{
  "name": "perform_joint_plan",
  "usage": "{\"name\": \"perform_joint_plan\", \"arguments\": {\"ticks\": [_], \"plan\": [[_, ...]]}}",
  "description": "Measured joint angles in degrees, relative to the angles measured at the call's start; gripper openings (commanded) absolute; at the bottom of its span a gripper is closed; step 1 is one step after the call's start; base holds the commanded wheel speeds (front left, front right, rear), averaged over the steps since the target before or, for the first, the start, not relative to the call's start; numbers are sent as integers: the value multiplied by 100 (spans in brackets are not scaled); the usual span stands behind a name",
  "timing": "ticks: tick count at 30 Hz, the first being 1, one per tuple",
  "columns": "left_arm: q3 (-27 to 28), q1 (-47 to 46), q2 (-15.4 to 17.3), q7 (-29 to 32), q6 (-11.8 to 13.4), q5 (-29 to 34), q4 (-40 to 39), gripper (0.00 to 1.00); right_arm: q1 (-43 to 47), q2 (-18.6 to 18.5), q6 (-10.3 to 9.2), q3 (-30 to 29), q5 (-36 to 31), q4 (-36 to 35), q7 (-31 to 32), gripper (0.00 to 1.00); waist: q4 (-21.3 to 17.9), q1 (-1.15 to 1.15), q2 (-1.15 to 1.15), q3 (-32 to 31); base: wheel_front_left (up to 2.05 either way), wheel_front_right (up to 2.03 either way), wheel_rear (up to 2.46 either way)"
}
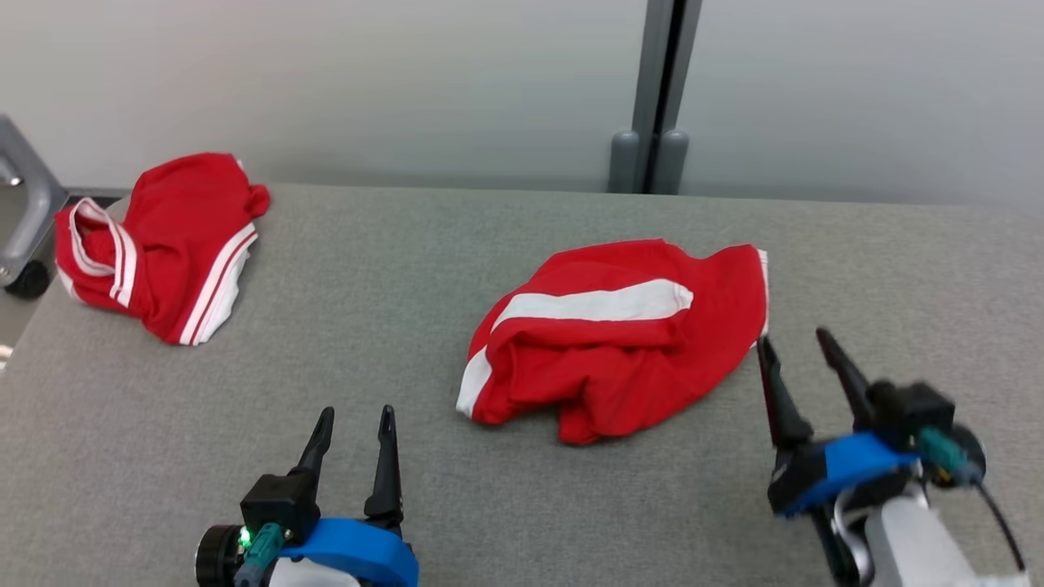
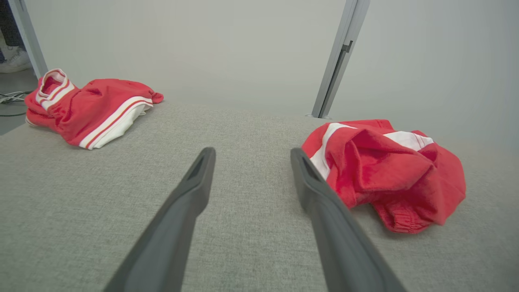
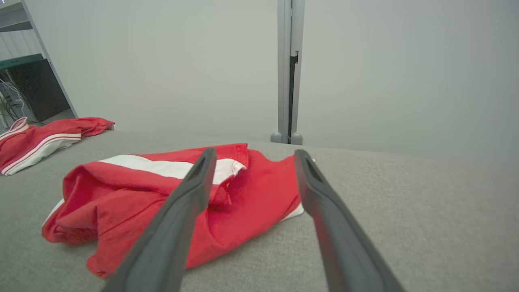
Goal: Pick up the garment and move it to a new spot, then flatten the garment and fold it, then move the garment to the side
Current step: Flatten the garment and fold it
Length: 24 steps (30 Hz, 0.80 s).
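A: What's the setting in the head view?
B: A grey fabric table (image 1: 391, 326) before a pale wall (image 1: 367, 81), with one grey post (image 1: 661, 90) behind its far edge. Two red garments lie on it. The garment (image 1: 620, 350), crumpled and white-striped, is just in front of the post. The other garment (image 1: 171, 244) is far to the post's left, at the table's corner.
A: And the arms?
B: Two grippers, both low, fingers pointing toward the post's side. The left gripper (image 1: 356, 412) is nearer than the post and to its left, jaws apart, empty. The right gripper (image 1: 793, 337) is to the post's right, leaning left, jaws apart, with one fingertip at the garment's edge; contact I cannot tell.
A: Left wrist view?
B: The left gripper (image 2: 252, 151) is spread over the table. The garment (image 2: 385, 170) lies below the post (image 2: 338, 61), the other garment (image 2: 93, 109) far to its left.
A: Right wrist view?
B: The right gripper (image 3: 255, 151), spread and empty, aims at the post (image 3: 288, 69). The garment (image 3: 121, 194) lies before it and the other garment (image 3: 40, 138) far to the post's left.
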Motion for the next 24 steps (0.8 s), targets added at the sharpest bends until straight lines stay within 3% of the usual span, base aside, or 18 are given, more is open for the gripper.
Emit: {"name": "perform_joint_plan", "arguments": {"ticks": [10, 19, 20, 22, 24], "plan": [[-13, -309, -109, -1, -42, 44, -231, 100, -1740, 0, 1, -517, -509, 1319, 875, 100, 574, 1, 0, 547, 0, 0, 0], [21, -415, -140, 0, -43, 36, -289, 100, -2269, 3, 1, -872, -892, 2573, 1285, 100, 1047, 1, 1, 992, 0, 0, 0], [33, -415, -140, 0, -42, 36, -290, 100, -2306, 3, 1, -859, -879, 2655, 1251, 61, 1062, 1, 1, 1012, 0, 0, 0], [73, -414, -140, -1, -35, 36, -291, 100, -2401, 1, 1, -754, -739, 2777, 1088, 36, 1042, 1, 1, 1017, 0, 0, 0], [87, -414, -144, -1, -34, 44, -297, 100, -2492, 1, 1, -616, -626, 2885, 948, 0, 982, 0, 0, 998, 0, 0, 0]]}}
